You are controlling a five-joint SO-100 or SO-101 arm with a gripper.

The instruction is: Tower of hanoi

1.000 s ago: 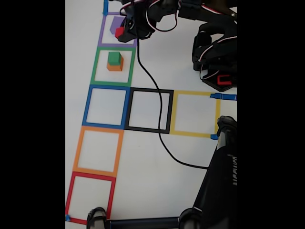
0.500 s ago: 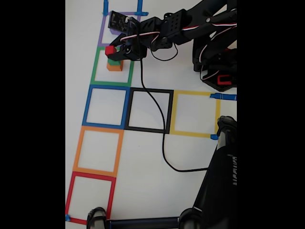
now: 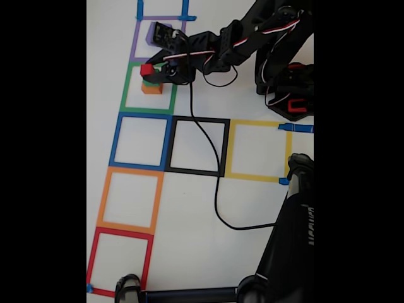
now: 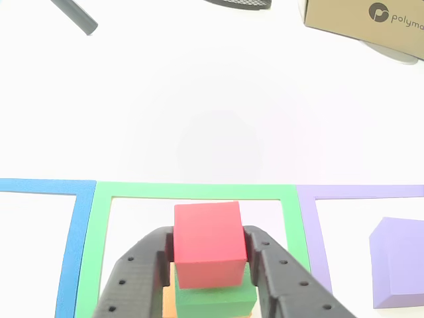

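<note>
Because the smallest piece goes on top, I have the fingers (image 4: 207, 262) clenched on the red cube (image 4: 207, 244), resting it squarely over the green cube (image 4: 215, 298). That stack sits low in the frame's centre inside the green tape square (image 4: 192, 191), with the purple cube (image 4: 397, 262) apart at lower right.

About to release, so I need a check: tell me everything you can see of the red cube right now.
The red cube is a small, plain, matte solid block, the smallest of the stack. It sits upright between the black fingers of the gripper, which press its left and right faces. Its underside meets the green cube, which rests on the orange cube, all inside the green tape square. The fixed view shows it atop the stack.
</note>
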